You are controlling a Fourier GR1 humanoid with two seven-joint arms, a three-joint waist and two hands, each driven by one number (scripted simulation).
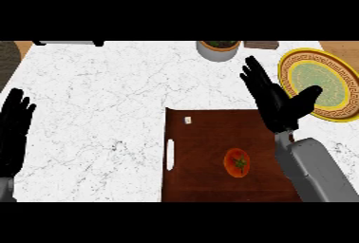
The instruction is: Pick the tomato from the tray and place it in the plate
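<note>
Tomato (237, 162): lying on the tray, lower right of centre in the frame, stem end facing up. Nothing touches it.
Tray (203, 180): dark brown board, lower centre to lower right, with a white slot (170, 154) along its left edge and a small white speck (188, 120) near its upper left corner.
Plate (324, 78): upper right, yellow patterned rim, green centre, just off the tray's upper right corner. Nothing on it.
Right hand (277, 107): over the tray's upper right corner, well above the tomato in the frame. Fingers (256, 76) straight, pointing up and slightly left; thumb spread to the right, its tip overlapping the plate's green centre. Holds nothing. Grey forearm runs to the lower right edge.
Left hand (15, 128): at the left edge, at rest, fingers straight and pointing up, holding nothing.
Counter (98, 104): white marble, under everything.
Pot (219, 49): pale, dark contents, top edge, right of centre.
</note>
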